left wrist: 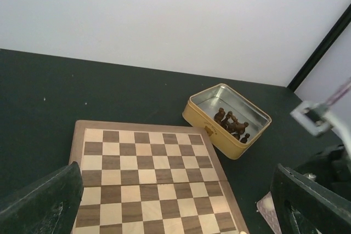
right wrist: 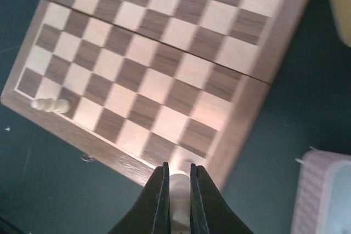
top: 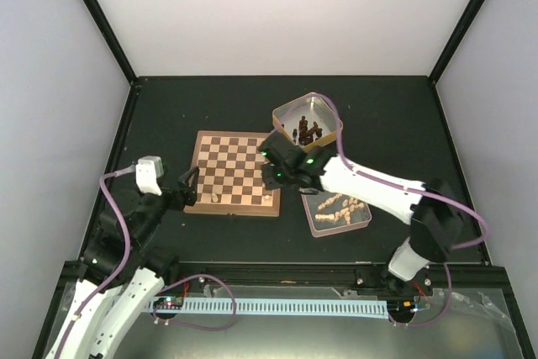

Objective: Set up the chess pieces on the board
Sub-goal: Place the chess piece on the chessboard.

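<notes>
The board [top: 231, 170] lies mid-table, nearly bare. One pale cream chess piece [right wrist: 50, 105] stands upright at the near-left edge squares; it also shows in the top view [top: 216, 197]. My right gripper [right wrist: 177, 171] is shut on another cream chess piece [right wrist: 179, 190] and holds it over the board's near-right corner [top: 267, 199]. More cream pieces lie in the pink tin [top: 336, 210] right of the board. My left gripper [left wrist: 175, 190] is open and empty, its fingers [left wrist: 44, 201] spread at the board's near-left side [top: 187, 187].
A yellow tin [top: 307, 119] with dark brown pieces stands at the board's far-right corner; it also shows in the left wrist view [left wrist: 227, 119]. The pink tin's corner [right wrist: 323, 195] is just right of my right gripper. Black frame posts and white walls ring the dark table.
</notes>
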